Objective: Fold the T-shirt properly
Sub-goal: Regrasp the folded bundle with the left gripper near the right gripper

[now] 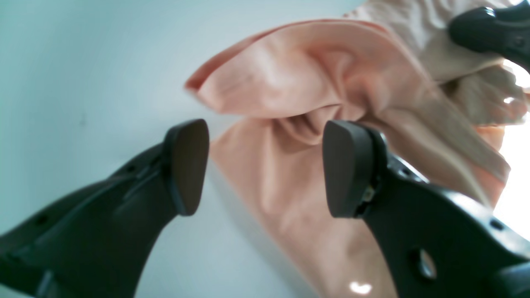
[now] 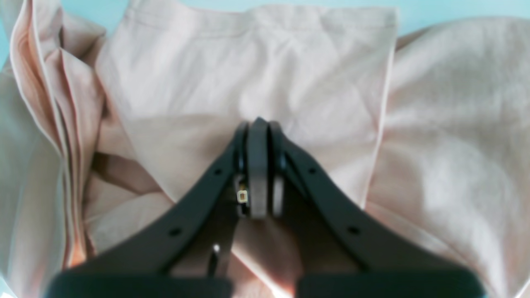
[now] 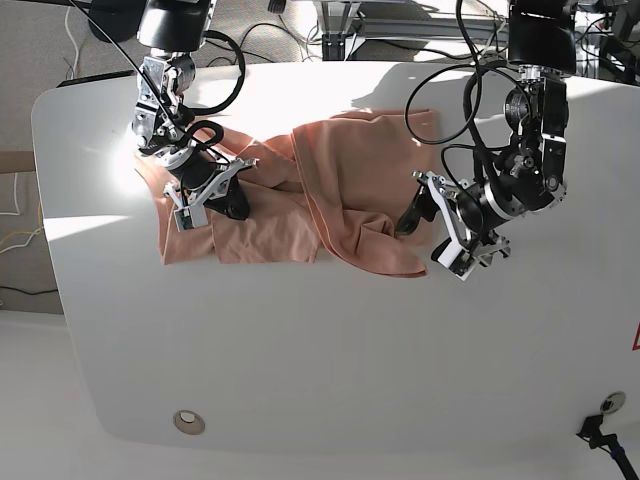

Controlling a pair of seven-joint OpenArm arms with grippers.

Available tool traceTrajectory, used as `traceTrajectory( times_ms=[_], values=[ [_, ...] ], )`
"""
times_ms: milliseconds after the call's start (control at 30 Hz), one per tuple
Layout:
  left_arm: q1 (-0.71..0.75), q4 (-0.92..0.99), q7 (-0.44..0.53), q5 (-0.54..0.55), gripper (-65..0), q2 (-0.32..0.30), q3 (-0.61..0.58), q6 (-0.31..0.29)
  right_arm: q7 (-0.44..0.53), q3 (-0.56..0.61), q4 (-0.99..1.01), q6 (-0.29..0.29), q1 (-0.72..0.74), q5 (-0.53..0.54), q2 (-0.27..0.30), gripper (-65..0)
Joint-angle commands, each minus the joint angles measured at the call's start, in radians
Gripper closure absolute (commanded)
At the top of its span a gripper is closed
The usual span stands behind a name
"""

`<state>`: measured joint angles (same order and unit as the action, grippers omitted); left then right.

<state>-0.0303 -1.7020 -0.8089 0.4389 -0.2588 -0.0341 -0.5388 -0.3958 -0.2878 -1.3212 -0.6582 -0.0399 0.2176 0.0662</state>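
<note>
One T-shirt lies on the white worktop, and two claws work at it, one from each arm. The salmon-pink shirt sits crumpled toward the worktop's far half, spread from the left side of the base view to a little right of centre, with a long fold running across its middle and a pointed corner hanging toward the near right.

The right claw is clenched, its two pads pressed flat together with no cloth seen between them. It hovers low over a flat panel of the shirt whose hemmed edge runs straight across the far side in the right wrist view; bunched pleats lie at that view's left, and another smoother layer lies at its right. In the base view this claw sits over the shirt's left portion.

The left claw is released, its two pads standing well apart with nothing between them. It sits just beside the shirt's right edge, where a puffed fold rises off the worktop. In the base view it is at the pointed corner.

Bare worktop lies all along the near side and to the right of the shirt. The shirt's far edge nears the worktop's back rim, where several cables trail.
</note>
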Motion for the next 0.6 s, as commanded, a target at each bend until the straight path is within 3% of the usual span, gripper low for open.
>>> traceTrajectory(
  times_ms=[0,67,200,567],
  values=[
    [-0.041,0.038,0.019,0.01,-41.6,-0.004,0.006,0.035,-0.044,0.002,-0.002,0.001,-0.002,-0.028,0.004,0.0],
    [-0.081,0.093,0.023,0.01,-41.6,-0.004,0.007,0.062,-0.044,0.002,-0.002,0.001,-0.002,-0.028,0.005,0.0],
    [-0.116,0.19,0.093,0.011,-41.6,-0.004,-0.007,0.059,-0.044,0.002,-0.002,0.001,-0.002,-0.028,0.005,0.0],
    [-0.19,0.288,0.158,0.013,-41.6,-0.003,-0.217,0.059,-0.044,0.002,-0.002,0.001,-0.002,-0.028,0.005,0.0]
  ],
)
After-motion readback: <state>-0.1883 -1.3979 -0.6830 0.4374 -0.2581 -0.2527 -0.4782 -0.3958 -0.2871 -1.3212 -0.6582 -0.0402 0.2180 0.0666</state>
